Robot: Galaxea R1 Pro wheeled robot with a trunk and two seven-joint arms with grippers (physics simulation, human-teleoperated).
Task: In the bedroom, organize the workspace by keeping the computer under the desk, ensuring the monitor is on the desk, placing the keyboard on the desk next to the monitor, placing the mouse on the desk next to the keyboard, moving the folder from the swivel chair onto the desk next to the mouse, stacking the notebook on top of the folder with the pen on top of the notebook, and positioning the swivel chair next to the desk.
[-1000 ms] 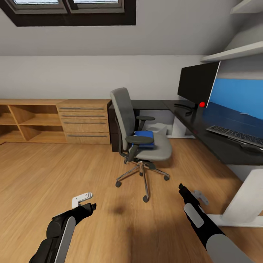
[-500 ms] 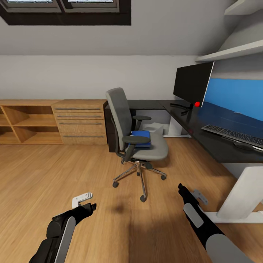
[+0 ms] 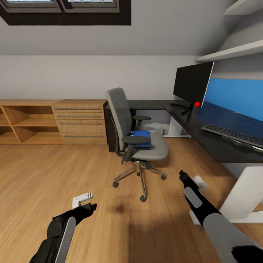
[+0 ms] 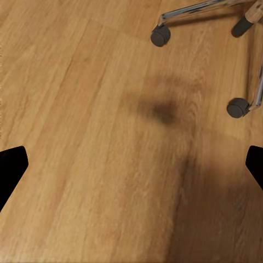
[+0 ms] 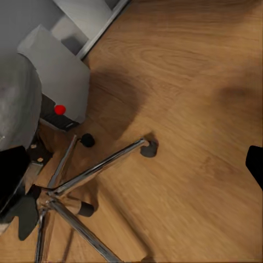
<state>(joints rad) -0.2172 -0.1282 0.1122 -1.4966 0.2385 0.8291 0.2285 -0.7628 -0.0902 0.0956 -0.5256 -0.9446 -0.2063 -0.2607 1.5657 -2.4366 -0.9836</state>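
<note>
Both hands [image 3: 84,200] [image 3: 199,181] spread apart and empty, next comes reaching the blue folder [image 3: 140,138] on the swivel chair [image 3: 137,131].

Two arms are showing glossy black casings with grey panels; the left gripper [image 3: 84,199] and right gripper [image 3: 200,182] are ending in black fingers on black wrists.

Warm wooden plank floor [image 3: 54,175], pale grey wall [image 3: 73,76] rising behind a light wooden drawer chest [image 3: 81,121], open wooden shelving [image 3: 22,124] beside the chest, dark-framed skylight [image 3: 65,11] above it, white shelves [image 3: 233,49] and blue wall panel [image 3: 237,95] far from it.
</note>
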